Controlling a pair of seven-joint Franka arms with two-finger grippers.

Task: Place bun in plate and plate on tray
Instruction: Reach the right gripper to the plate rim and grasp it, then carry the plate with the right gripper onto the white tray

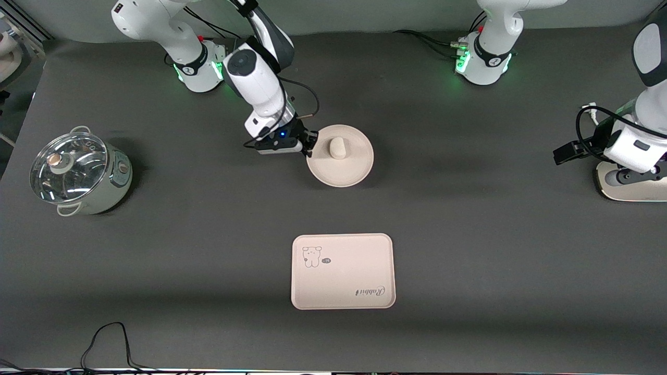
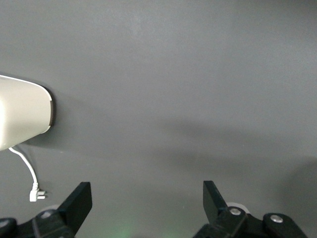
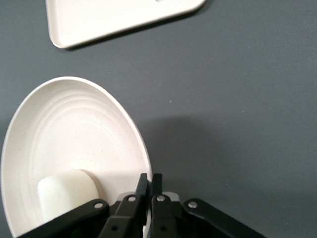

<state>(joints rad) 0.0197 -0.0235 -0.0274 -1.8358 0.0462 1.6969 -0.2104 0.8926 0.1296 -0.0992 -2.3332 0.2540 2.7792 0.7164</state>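
My right pincer (image 1: 311,144) is pinched tight on the rim of the round cream-beige plate (image 1: 346,166), small cream-white bun (image 1: 337,148) sitting in it. The cream rectangular tray (image 1: 342,272) lies nearer the front camera on the dark grey tabletop (image 1: 208,260). Only the right wrist view shows the fingers (image 3: 143,191) straddling the rim. My left pincer (image 2: 146,201) waits wide open, holding nothing.

Dark grey matte desk (image 1: 469,234) fills nearly whole scene, surface slightly mottled. Light soft and even from above, faint broad shadows lying across it. Pale grey wall strip (image 1: 365,13) along robots' edge. Black cable (image 1: 107,341) loops on desk at edge nearest front camera. Thin white cord with plug (image 2: 30,181) lies on desk at left arm's end.
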